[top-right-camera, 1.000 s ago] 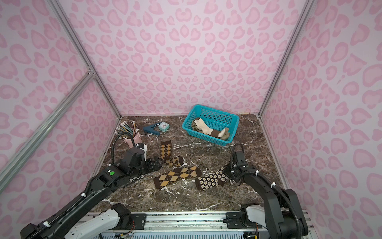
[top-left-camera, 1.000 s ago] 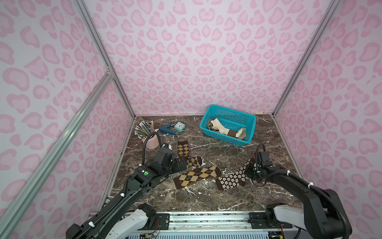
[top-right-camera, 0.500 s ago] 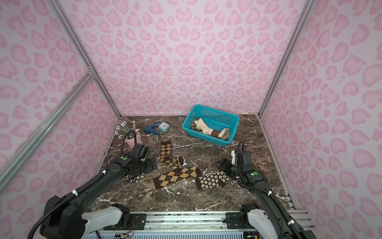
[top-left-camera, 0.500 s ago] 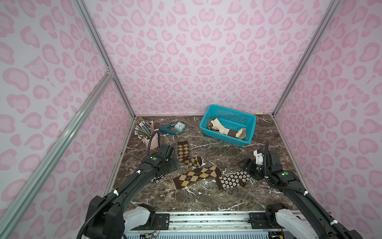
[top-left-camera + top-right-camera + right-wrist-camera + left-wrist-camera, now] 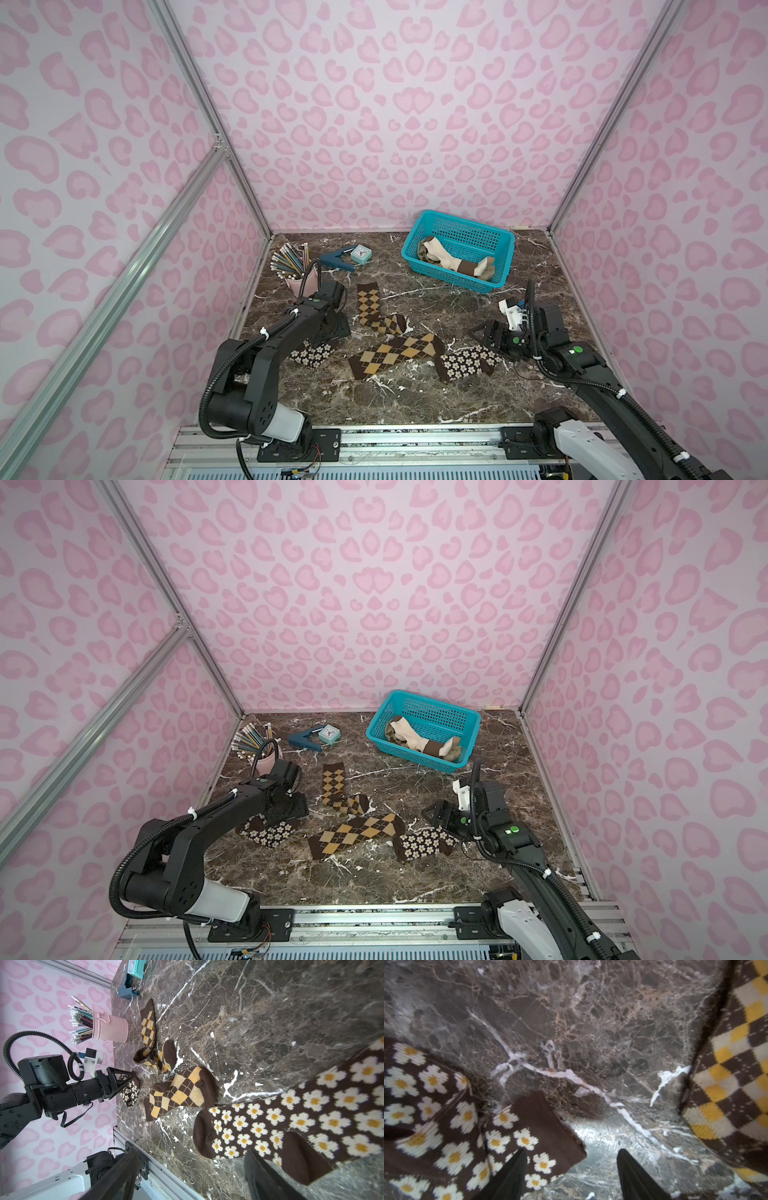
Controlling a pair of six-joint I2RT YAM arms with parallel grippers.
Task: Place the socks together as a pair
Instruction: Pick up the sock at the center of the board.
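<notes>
The jaws of the left gripper are spread about the cuff of a flower sock; it should be seated deep before closing. The right gripper is held spread, the mate sock lying just ahead.

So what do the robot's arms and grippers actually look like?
The left arm and right arm are matte black with white base housings, ribbed black cable hoses, white cable ties and a green dot each. The left gripper and right gripper have black, open-framed triangular fingers.
</notes>
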